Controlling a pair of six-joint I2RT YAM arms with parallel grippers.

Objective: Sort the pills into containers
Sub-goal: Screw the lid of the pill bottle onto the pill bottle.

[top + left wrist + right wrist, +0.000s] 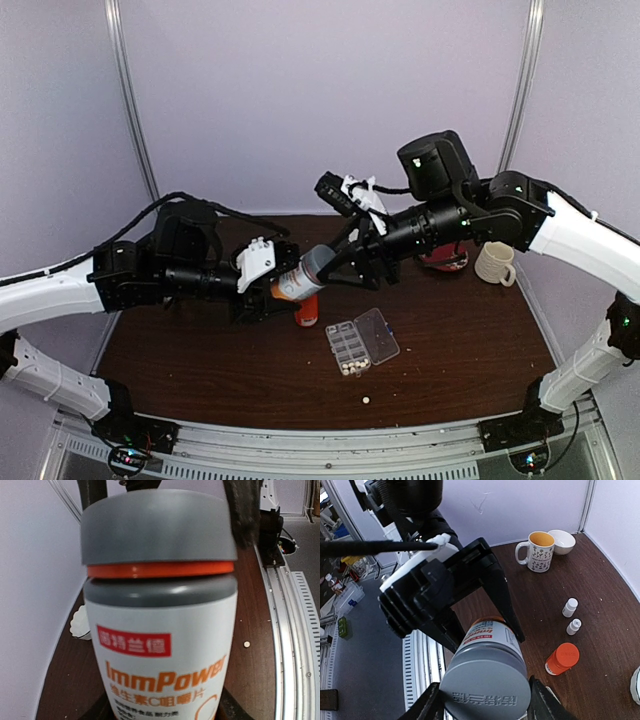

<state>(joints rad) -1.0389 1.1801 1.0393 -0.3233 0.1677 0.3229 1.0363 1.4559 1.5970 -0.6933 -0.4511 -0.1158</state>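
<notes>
2 grippers hold 1 big bottle point(297, 283) up in the air over the worktop point(470, 350). The left gripper point(268, 292) is closed around the white body of the bottle. The right gripper point(330, 262) has its 2 fingers pressed on the sides of the grey cap point(318, 262), so it looks like it is gripping the cap. The bottle is tilted at a slant. Its long way runs from one gripper to the other, with the bottom at the left gripper and the cap pointing at the right gripper, a little higher up. I think the next job is to twist the cap off, and the turn has to go round that long line. The clear box point(345, 342) with the little cells lies flat on the worktop, below the bottle and nearer to the robot. Its lid point(380, 336) is flipped open to the right. A few pills point(350, 368) seem to sit at the near end of the box. 1 loose pill point(366, 400) lies on the worktop just past that end. The box is about between the 2 arms, maybe a bit closer to the right gripper.
</notes>
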